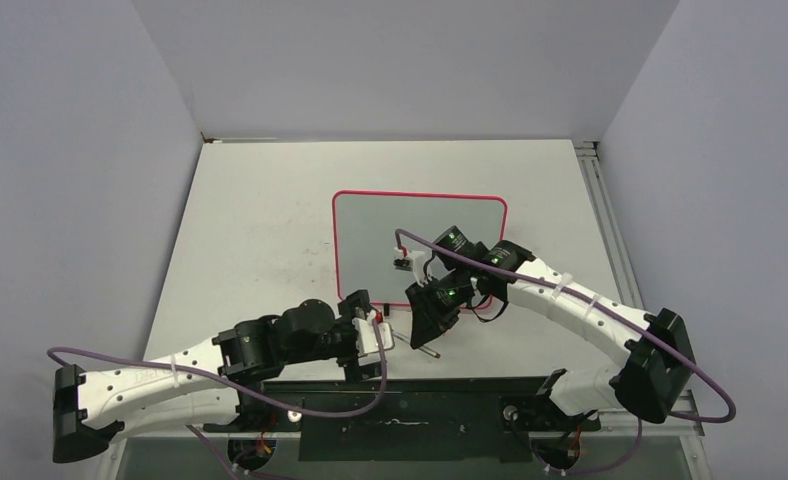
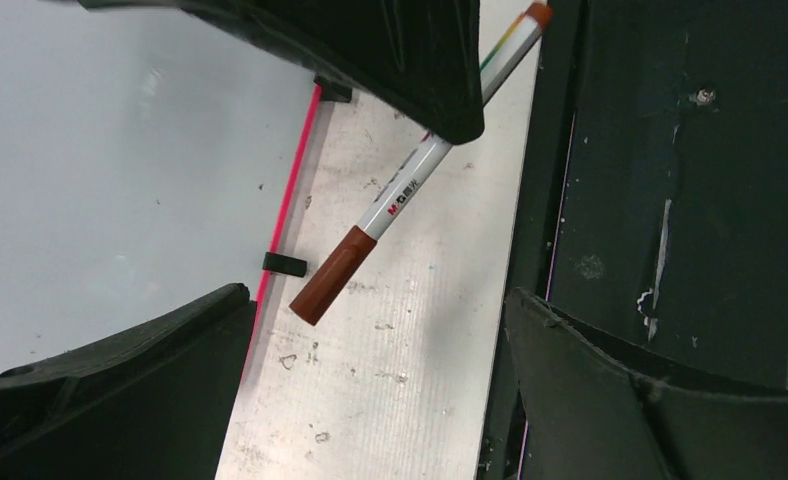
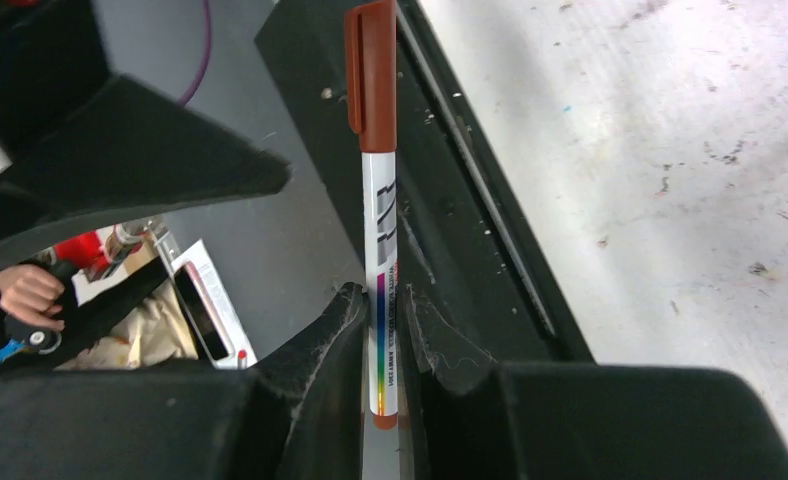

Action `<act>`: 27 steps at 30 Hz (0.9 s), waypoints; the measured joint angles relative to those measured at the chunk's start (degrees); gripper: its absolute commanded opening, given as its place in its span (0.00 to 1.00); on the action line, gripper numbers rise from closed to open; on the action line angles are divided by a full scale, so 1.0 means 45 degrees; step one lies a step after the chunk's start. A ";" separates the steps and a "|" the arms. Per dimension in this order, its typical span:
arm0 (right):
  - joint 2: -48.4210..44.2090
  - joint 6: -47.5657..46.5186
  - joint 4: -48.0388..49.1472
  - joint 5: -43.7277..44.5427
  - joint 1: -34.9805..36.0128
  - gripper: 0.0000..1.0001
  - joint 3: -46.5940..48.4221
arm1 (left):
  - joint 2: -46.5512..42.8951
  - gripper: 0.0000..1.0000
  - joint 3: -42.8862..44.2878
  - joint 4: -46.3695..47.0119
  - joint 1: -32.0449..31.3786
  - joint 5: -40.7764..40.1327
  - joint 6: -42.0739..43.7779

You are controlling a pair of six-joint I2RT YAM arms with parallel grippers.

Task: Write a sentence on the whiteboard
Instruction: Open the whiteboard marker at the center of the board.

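Left claw [image 1: 377, 325], lower centre-left of the top view: jaws wide apart, empty, beside the whiteboard [image 1: 370, 230], which lies mid-frame on the table [image 1: 260, 220], no writing visible. Right claw [image 3: 380, 305], further right: clamped on a marker [image 3: 379, 210], brown cap [image 3: 371, 75] on; best that the left claw grip the cap squarely and pull along the barrel. Only wrist views show the cap; only the top view, the whole whiteboard.

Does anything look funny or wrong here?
No. The marker in the right claw has its brown cap on, so it cannot write yet. No writing shows on the whiteboard.
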 measured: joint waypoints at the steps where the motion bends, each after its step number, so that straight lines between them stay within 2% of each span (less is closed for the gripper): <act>1: 0.0024 -0.0136 -0.0165 -0.0209 -0.0005 0.05 0.0126 | 0.0087 0.84 -0.0029 -0.0049 -0.0102 -0.0078 0.0073; 13: 0.0029 -0.0627 -0.0962 -0.1889 0.0005 0.05 0.0806 | 0.0942 0.47 -0.0029 -0.0389 -0.0515 -0.0282 0.0296; 16: 0.0029 -0.0709 -0.1069 -0.2011 0.0010 0.05 0.0850 | 0.0981 0.31 -0.0029 -0.0393 -0.0515 -0.0325 0.0296; 20: 0.0039 -0.0797 -0.1234 -0.2137 0.0015 0.05 0.0874 | 0.1190 0.03 -0.0024 -0.0413 -0.0525 -0.0291 0.0291; 21: 0.0049 -0.0821 -0.1239 -0.2113 0.0010 0.05 0.0889 | 0.1224 0.00 -0.0019 -0.0544 -0.0554 -0.0155 0.0350; 23: 0.0063 -0.0826 -0.1137 -0.2064 -0.0068 0.06 0.0971 | 0.1268 0.00 -0.0019 -0.0879 -0.0743 0.0053 0.0389; 24: 0.0063 -0.0811 -0.1137 -0.2045 -0.0063 0.16 0.0986 | 0.1277 0.00 -0.0019 -0.0884 -0.0758 0.0049 0.0393; 25: 0.0063 -0.0787 -0.1083 -0.2021 -0.0068 0.35 0.0986 | 0.1263 0.00 -0.0019 -0.0889 -0.0748 0.0049 0.0364; 26: 0.0063 -0.0699 -0.0957 -0.1923 -0.0092 0.61 0.0986 | 0.1263 0.00 -0.0019 -0.0913 -0.0738 -0.0005 0.0325; 27: 0.0063 -0.0500 -0.0865 -0.1841 -0.0136 0.78 0.0981 | 0.1258 0.00 -0.0019 -0.0908 -0.0733 -0.0078 0.0262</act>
